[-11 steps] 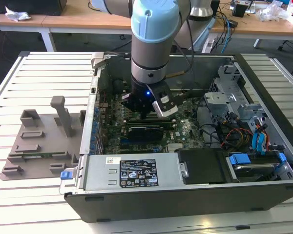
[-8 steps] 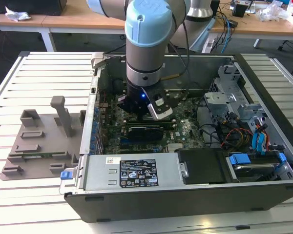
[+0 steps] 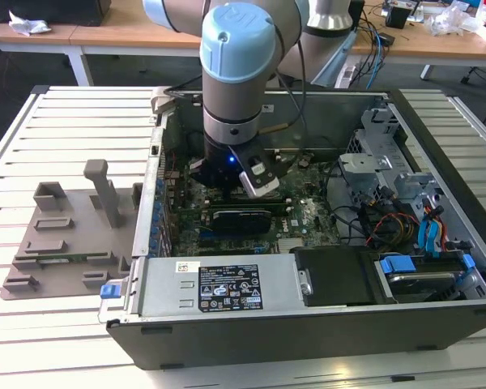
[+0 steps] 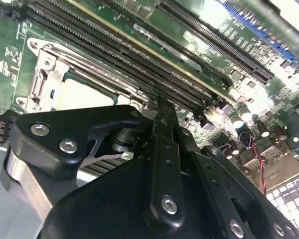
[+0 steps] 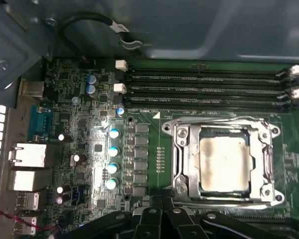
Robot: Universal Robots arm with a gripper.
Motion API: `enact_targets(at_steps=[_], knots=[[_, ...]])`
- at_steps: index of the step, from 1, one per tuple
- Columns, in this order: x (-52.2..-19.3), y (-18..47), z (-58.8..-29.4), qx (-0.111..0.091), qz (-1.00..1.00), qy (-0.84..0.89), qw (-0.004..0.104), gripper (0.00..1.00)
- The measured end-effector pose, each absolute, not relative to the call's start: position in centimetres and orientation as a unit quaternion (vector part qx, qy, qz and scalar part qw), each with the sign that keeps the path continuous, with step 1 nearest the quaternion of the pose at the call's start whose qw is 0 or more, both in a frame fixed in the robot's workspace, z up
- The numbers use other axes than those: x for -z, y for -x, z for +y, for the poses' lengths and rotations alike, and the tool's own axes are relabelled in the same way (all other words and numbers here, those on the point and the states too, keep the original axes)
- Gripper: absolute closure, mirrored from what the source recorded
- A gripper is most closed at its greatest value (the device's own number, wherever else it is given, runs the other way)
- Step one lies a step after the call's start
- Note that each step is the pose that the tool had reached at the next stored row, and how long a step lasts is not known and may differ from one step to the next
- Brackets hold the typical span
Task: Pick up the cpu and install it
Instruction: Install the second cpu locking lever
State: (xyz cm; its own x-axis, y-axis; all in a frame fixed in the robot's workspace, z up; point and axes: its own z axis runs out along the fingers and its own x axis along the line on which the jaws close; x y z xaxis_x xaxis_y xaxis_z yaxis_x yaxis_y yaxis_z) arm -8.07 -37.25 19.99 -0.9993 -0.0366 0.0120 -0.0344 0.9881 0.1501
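The cpu (image 5: 224, 164) already lies in the socket (image 5: 222, 162) on the motherboard (image 5: 89, 144) in the first wrist view: its silvery top, a little smeared, shows inside the metal frame (image 5: 183, 159) that goes around it, and it looks flat and square to the frame. In the second wrist view the same cpu (image 4: 82, 94) shows pale under the frame, just beyond the black links of the gripper (image 4: 162, 149). So the picking up and the carrying seem finished, and the placing seems finished also, as far as can be judged.

The gripper is low over the board, close to the socket but not touching the cpu in what the pictures show. Nothing is seen between its fingers; they are shut together. Whether the frame is locked down over the chip cannot be decided (a thin wire lever (image 5: 214, 122) lies along one side of it).

Beside the socket run the long memory slots (image 5: 209, 84). In the exterior view the arm (image 3: 235, 73) reaches down into the open computer case (image 3: 308, 308), which lies on a slatted white table (image 3: 73, 138). On the exterior view's left stands the grey tray (image 3: 65, 235) with its upright posts, and no chip is seen on it.
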Motion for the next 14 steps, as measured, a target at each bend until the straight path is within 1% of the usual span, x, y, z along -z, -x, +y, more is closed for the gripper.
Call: enact_targets(at_steps=[5, 9, 14], knots=[[-19.82, 8.07, -36.95, 0.075, -0.997, -0.025, 0.008, 0.89], [-20.38, 8.07, -37.03, 0.075, -0.997, -0.025, 0.007, 0.89], [-19.95, 8.04, -37.17, 0.075, -0.997, -0.025, 0.007, 0.89]])
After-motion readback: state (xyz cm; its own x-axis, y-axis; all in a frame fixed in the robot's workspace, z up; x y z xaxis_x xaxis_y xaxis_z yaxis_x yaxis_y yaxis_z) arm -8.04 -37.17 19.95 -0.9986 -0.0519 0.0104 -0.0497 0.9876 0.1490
